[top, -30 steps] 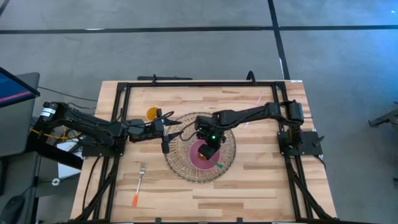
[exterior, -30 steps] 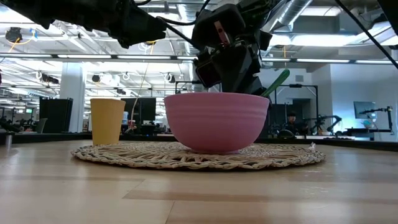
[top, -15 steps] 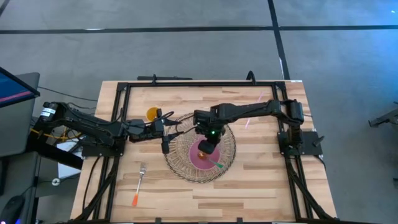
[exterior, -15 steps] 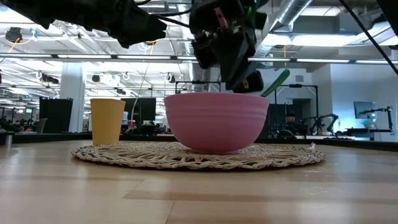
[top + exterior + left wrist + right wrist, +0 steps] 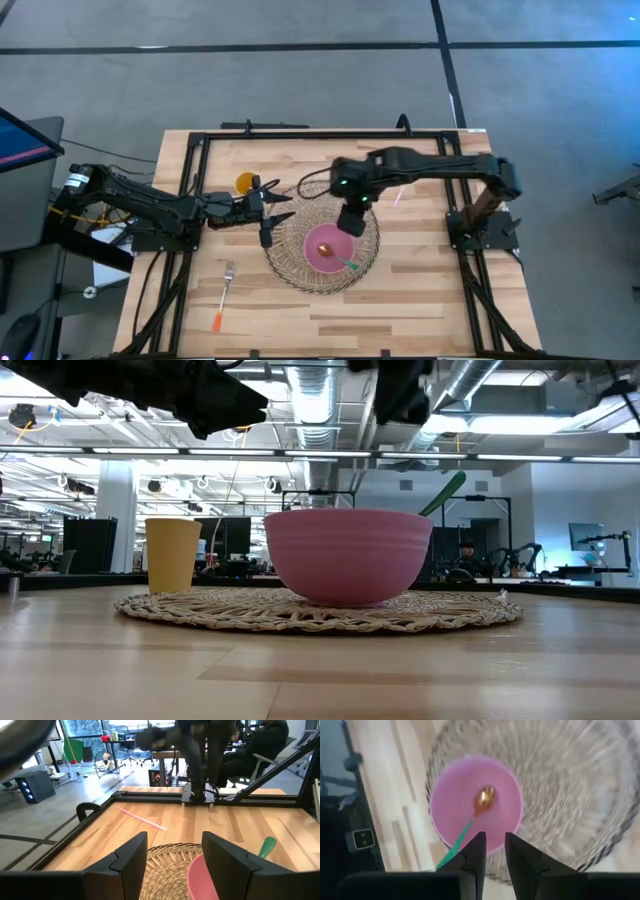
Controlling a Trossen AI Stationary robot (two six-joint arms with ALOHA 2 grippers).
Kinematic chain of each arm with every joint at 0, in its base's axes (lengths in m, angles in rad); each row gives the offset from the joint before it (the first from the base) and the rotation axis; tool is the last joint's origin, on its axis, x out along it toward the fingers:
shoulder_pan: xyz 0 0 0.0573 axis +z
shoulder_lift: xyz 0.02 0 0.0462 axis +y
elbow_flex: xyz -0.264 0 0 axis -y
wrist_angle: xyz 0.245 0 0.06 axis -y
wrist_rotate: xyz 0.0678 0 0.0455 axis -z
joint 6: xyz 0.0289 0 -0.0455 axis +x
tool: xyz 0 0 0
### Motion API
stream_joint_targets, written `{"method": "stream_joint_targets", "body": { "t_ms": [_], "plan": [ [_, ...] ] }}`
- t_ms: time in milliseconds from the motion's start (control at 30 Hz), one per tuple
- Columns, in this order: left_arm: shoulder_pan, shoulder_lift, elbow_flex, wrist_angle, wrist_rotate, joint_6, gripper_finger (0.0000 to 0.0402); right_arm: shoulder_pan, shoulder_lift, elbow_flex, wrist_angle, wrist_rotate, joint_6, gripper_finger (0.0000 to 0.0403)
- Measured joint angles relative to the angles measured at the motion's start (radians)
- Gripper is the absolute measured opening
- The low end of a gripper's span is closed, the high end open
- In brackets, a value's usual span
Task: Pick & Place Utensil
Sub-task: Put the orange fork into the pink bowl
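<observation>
The green-handled spoon with a gold bowl (image 5: 481,805) is seen lying in the round pink bowl (image 5: 327,246) from above, while only its handle shows from the side, and the empty right gripper (image 5: 492,851) is held slightly open above it.

The spoon (image 5: 338,255) sits in the pink bowl (image 5: 322,246), gold head (image 5: 485,797) down near the middle, green handle (image 5: 443,493) slanting up over the rim (bowl upright, off-centre on the woven mat (image 5: 290,262)).
</observation>
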Motion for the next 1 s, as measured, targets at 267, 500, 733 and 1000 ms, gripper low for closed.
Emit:
{"method": "stream_joint_targets", "body": {
  "t_ms": [267,500,733,1000],
  "plan": [
    [0.0,0.0,0.0,-0.004,0.0,0.0,0.0191,0.017,-0.193,-0.155,0.067,0.136,-0.028,0.0066],
    [0.0,0.0,0.0,-0.003,0.0,0.0,0.0191,0.015,-0.382,-0.452,0.303,0.149,-0.002,0.0066],
    [0.0,0.0,0.0,0.028,0.0,-0.089,0.0191,0.053,-0.514,-0.711,0.672,0.173,-0.095,0.0066],
    [-0.016,0.02,0.015,0.043,-0.002,-0.104,0.0158,0.077,-0.545,-0.886,0.99,0.172,-0.205,0.0066]
  ]
}}
